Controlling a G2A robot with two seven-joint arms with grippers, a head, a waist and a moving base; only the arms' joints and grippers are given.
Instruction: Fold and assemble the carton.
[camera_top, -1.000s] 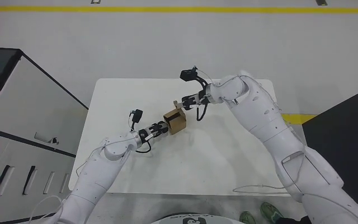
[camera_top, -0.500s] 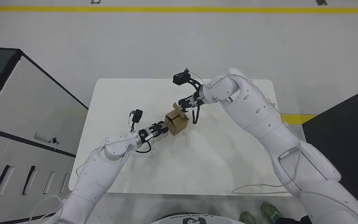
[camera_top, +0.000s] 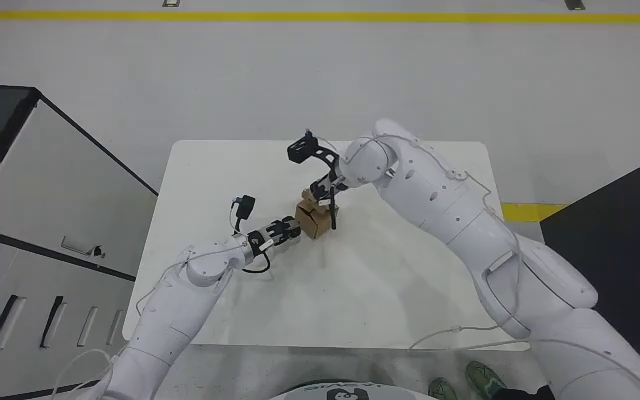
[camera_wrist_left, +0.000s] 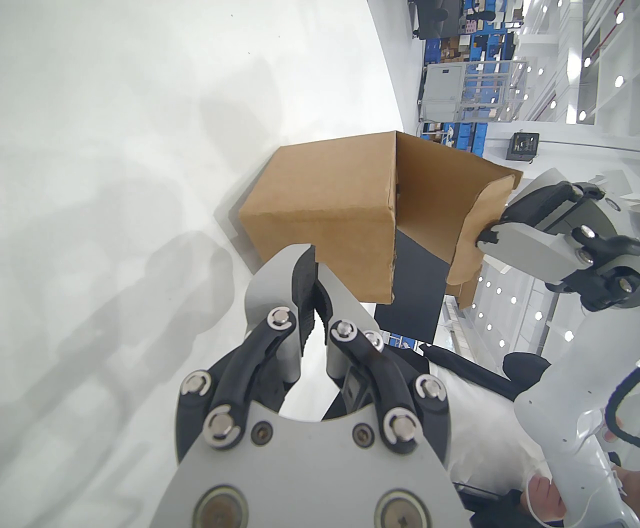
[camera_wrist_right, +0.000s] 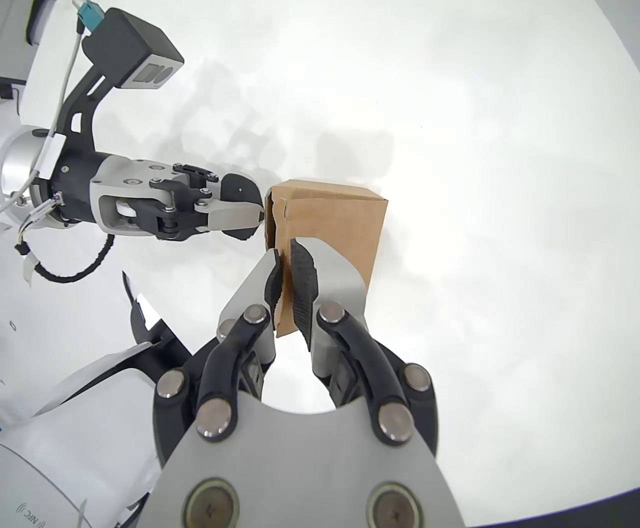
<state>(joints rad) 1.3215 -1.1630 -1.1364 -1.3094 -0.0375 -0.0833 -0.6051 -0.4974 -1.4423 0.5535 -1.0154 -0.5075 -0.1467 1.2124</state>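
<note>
White table (camera_top: 420, 290), carton (camera_top: 311, 217) mid-table, left end effector (camera_wrist_left: 316, 272) shut beside one edge, right end effector (camera_wrist_right: 287, 265) clamping another

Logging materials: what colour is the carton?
Plain brown cardboard; the carton shows best in the left wrist view.

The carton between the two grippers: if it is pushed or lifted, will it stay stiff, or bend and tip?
Probably light: the carton is thin cardboard with an open end. Its flap looks floppy, curling where the right gripper pinches it. A push may skew it, as a corner seam gapes and the left gripper holds none of it.
</note>
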